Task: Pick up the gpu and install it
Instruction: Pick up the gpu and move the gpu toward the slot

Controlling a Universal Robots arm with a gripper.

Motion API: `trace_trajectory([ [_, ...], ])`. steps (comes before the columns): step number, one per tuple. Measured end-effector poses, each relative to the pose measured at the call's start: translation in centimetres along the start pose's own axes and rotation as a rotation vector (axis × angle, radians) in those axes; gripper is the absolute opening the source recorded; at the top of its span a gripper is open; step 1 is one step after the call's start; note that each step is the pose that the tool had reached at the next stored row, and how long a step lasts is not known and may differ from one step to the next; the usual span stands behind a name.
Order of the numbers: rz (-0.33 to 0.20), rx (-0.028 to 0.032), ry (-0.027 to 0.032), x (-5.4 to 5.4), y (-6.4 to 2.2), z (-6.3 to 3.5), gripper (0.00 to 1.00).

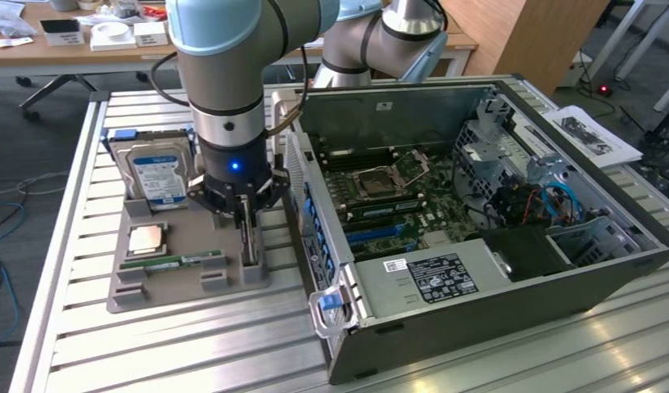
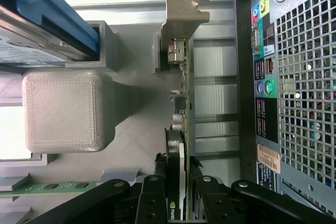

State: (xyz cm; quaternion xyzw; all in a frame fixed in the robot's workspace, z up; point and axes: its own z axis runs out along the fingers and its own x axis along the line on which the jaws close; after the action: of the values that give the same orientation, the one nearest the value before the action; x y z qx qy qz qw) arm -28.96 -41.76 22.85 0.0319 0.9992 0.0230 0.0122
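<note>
The gpu (image 1: 250,243) stands on edge in a slot of the grey holder tray (image 1: 160,293), just beside the open computer case (image 1: 498,278). My gripper (image 1: 243,214) reaches straight down onto it. In the wrist view the gpu (image 2: 179,124) is seen edge-on, with its pale metal end bracket (image 2: 181,11) at the far end. The gripper (image 2: 178,187) has its black fingers (image 2: 152,195) pressed against both faces of the card. The card still sits in the holder.
The tray also holds a hard drive with a blue label (image 1: 157,176), a processor (image 1: 146,238) and a green RAM stick (image 1: 184,260). The motherboard (image 1: 389,196) lies exposed inside the case. The case's rear ports (image 2: 262,87) are close beside the card.
</note>
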Motion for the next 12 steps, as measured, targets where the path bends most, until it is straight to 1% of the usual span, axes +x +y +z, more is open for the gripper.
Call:
trace_trajectory([
  [3,-0.019,-0.0007,0.0008,0.0,-0.01,0.01,0.27],
  [12,-0.019,-0.0002,0.0005,-0.01,0.0,0.0,0.27],
])
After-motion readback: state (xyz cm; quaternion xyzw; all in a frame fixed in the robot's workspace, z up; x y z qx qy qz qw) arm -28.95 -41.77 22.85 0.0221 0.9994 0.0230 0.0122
